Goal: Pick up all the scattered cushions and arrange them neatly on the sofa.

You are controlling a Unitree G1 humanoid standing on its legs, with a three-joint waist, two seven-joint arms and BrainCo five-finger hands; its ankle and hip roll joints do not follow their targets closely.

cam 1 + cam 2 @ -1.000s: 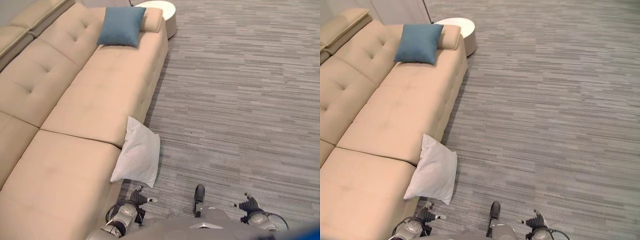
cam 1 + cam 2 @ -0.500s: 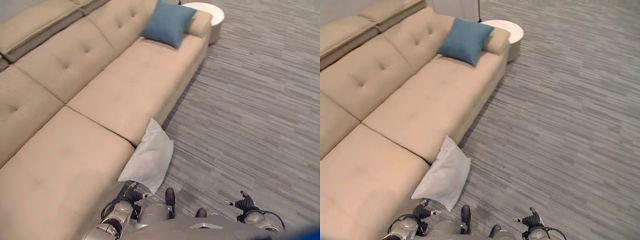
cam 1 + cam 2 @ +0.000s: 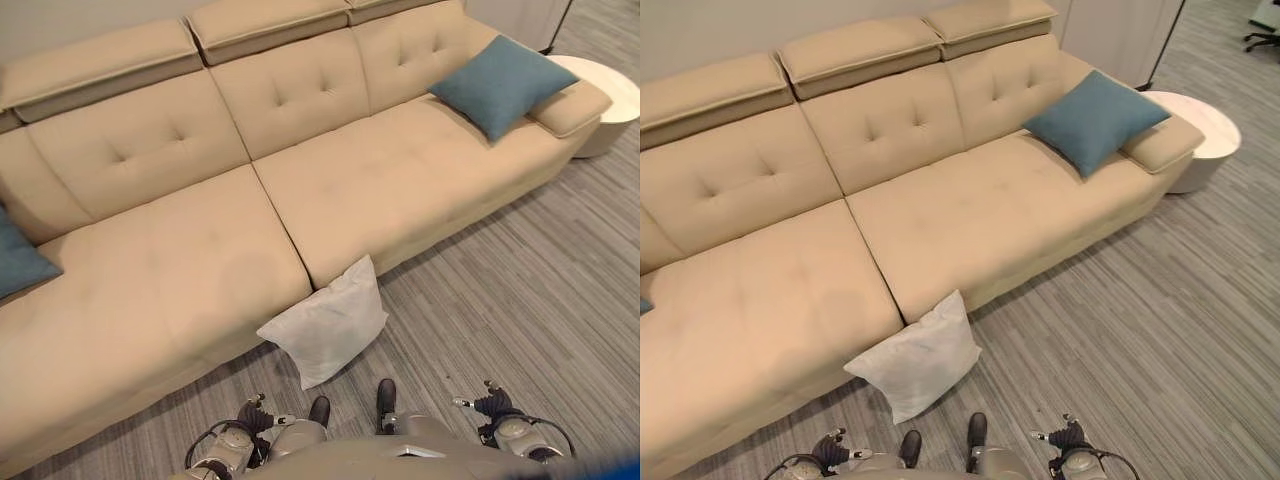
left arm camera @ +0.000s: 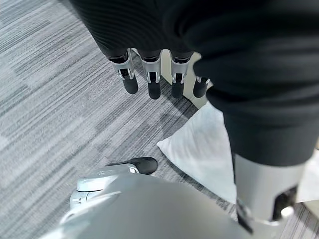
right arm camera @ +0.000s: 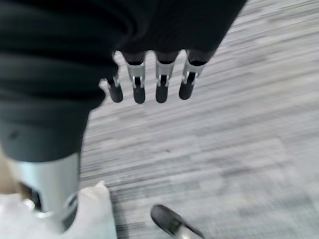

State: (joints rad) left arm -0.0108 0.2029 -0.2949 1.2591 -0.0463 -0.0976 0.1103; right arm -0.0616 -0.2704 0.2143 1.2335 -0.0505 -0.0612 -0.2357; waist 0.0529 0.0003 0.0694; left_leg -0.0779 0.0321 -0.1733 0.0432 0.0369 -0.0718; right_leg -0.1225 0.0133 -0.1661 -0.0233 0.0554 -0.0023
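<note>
White cushion (image 3: pixel 325 324) on floor (image 3: pixel 520 300) leaning against sofa (image 3: pixel 200 260) front, likely soft and light (pinch a corner); left hand (image 4: pixel 154 79) and right hand (image 5: pixel 149 82) empty, fingers straight.

No readable text, labels, numbers or signs anywhere; the long beige tufted fabric sofa (image 3: pixel 300 190) is plain; the white square cushion (image 3: pixel 325 322) on the grey striped carpet floor (image 3: pixel 520 290) is unmarked; the blue square cushion (image 3: pixel 503 83) carries no print; the round white side table (image 3: pixel 1203 135) top is blank.
</note>
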